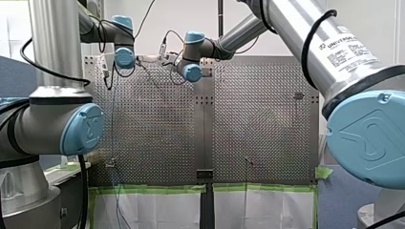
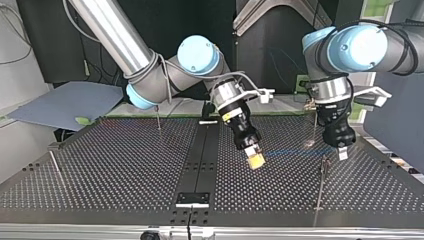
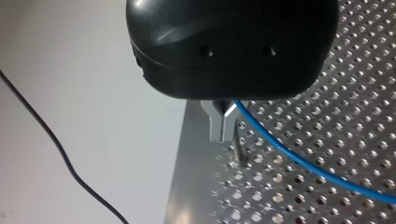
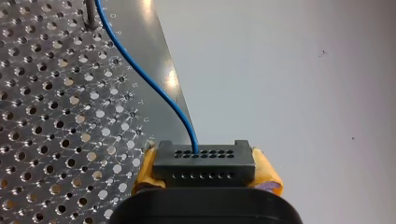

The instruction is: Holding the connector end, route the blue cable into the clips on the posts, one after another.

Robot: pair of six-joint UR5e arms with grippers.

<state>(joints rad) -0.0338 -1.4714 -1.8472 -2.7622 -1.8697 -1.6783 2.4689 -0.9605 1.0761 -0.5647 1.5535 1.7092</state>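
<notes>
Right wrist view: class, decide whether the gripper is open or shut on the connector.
Shut: my right gripper's yellow pads clamp both sides of the connector holding the blue cable.

Our right gripper reaches forward and tilts downward, its yellow pads clamped on the connector. Our left gripper hangs near vertical, apart from it, metal fingers pinched together on the blue cable.
</notes>
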